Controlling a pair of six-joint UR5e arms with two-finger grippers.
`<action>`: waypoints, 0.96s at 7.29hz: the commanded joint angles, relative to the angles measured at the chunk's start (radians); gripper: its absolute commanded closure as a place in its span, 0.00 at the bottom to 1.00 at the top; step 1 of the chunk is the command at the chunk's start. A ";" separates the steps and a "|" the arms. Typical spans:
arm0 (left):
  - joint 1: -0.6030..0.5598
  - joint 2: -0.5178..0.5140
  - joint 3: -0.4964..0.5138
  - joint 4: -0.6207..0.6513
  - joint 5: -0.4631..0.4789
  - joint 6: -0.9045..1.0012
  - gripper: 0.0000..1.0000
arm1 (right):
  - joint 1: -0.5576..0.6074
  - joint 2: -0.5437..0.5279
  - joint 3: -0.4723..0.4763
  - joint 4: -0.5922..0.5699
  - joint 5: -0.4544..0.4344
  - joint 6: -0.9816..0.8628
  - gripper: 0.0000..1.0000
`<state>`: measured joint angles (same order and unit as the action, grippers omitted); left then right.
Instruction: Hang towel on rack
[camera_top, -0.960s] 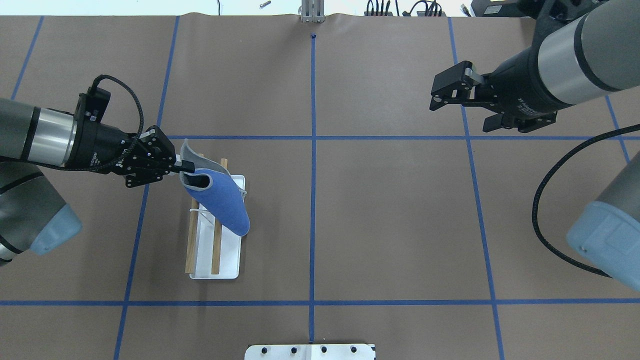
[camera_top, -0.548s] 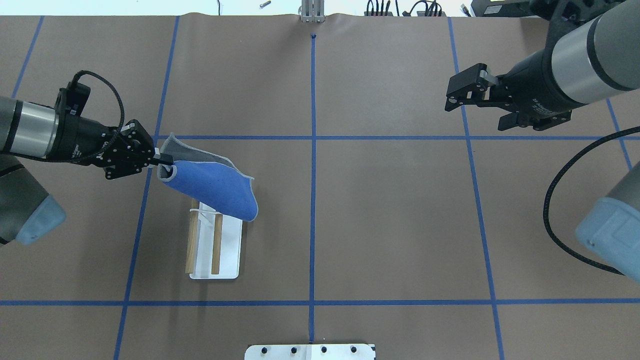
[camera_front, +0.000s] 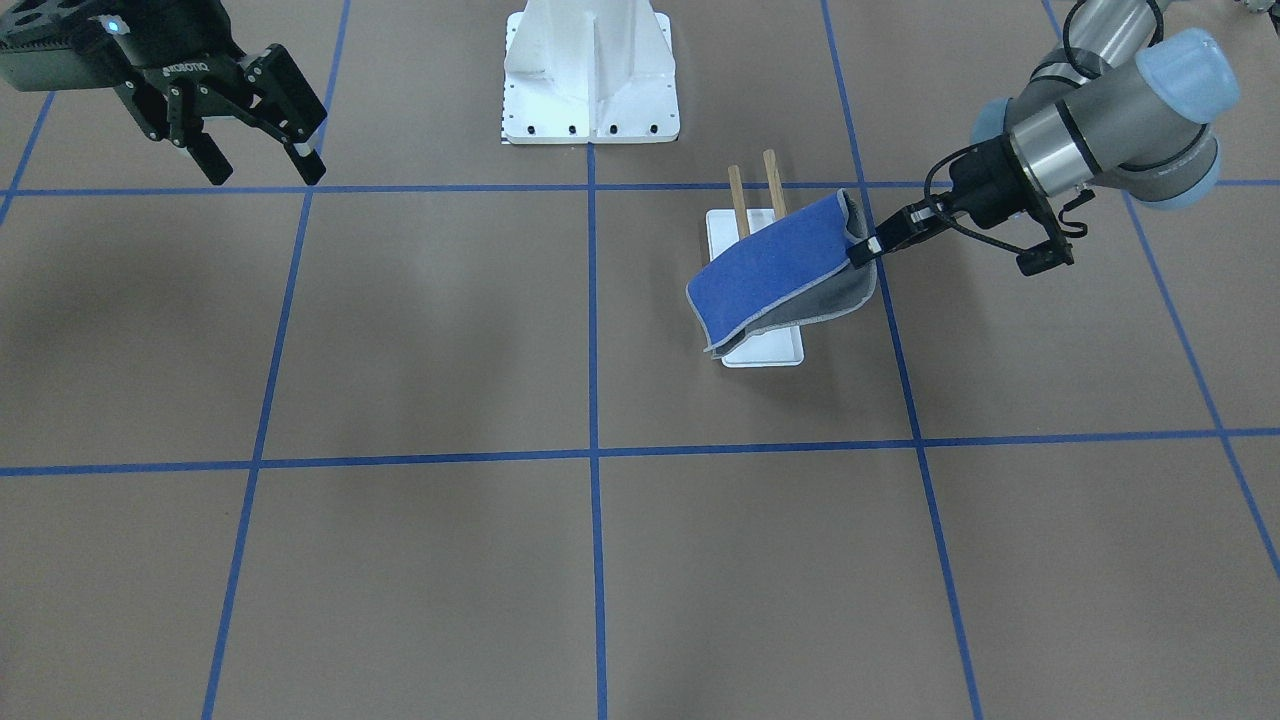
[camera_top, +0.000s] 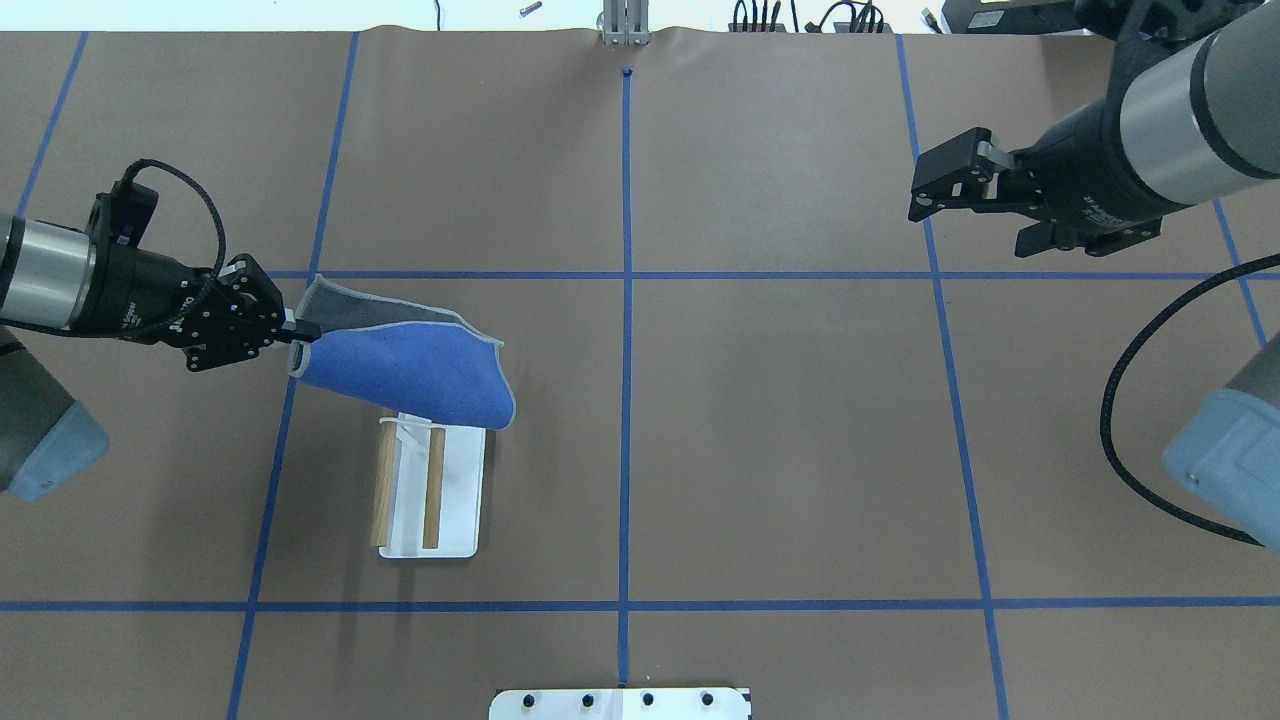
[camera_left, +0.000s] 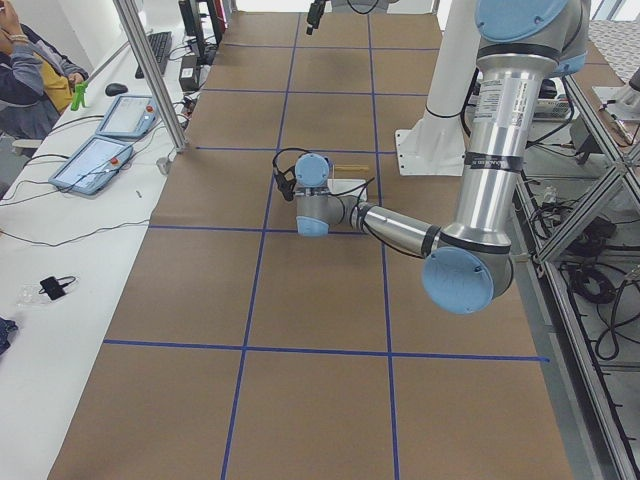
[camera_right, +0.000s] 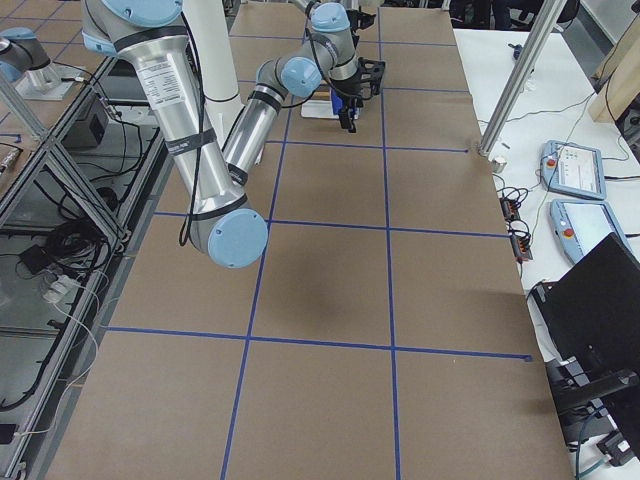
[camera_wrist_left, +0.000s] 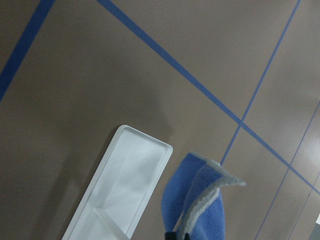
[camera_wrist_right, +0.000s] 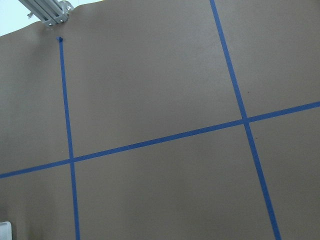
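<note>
- left gripper (camera_top: 300, 335): clamped on the left end of the small square towel, blue on one face and dark grey on the other, with light grey stitched edging (camera_top: 410, 365). the cloth is folded over at the pinch, blue face up, with grey showing along the far edge.
- towel position: held in the air over the left half of the brown paper-covered counter (camera_top: 760, 420), above the far end of the rack of two parallel light-brown wooden dowels on a flat white base plate (camera_top: 433, 490). i cannot tell from these views whether the cloth touches the dowels.
- governing relation: the towel runs from the left gripper out to the right, so its long axis lies left to right. the dowels run near to far, so the cloth crosses them roughly square. the pinched end sits left of the left dowel. the free end points right and slightly near, and appears to overhang past the right dowel.
- rack relative to the left gripper: to its right and somewhat nearer. the near ends of both dowels are uncovered.
- right gripper (camera_front: 262, 158): fingers apart, holding nothing, raised over the far right of the counter, well apart from the rack. the left arm is plainly the nearer one.
- assessment: the step in hand is laying the cloth. the next move likely calls for lowering it so its middle settles on both dowels, then releasing.
- risk: if the cloth lands with more of it on one side, it could slide off on release.
</note>
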<state>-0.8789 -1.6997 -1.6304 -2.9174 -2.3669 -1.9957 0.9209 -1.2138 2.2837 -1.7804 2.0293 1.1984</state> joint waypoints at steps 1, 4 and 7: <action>0.001 0.011 0.015 -0.034 0.000 0.000 1.00 | 0.025 -0.033 -0.001 -0.001 0.000 -0.051 0.00; 0.004 0.011 0.035 -0.032 0.000 0.000 0.43 | 0.036 -0.046 -0.004 -0.001 -0.001 -0.085 0.00; -0.003 0.040 0.046 -0.032 0.000 0.000 0.03 | 0.045 -0.046 -0.004 -0.001 0.000 -0.085 0.00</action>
<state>-0.8779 -1.6724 -1.5885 -2.9488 -2.3659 -1.9957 0.9607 -1.2592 2.2796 -1.7809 2.0282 1.1140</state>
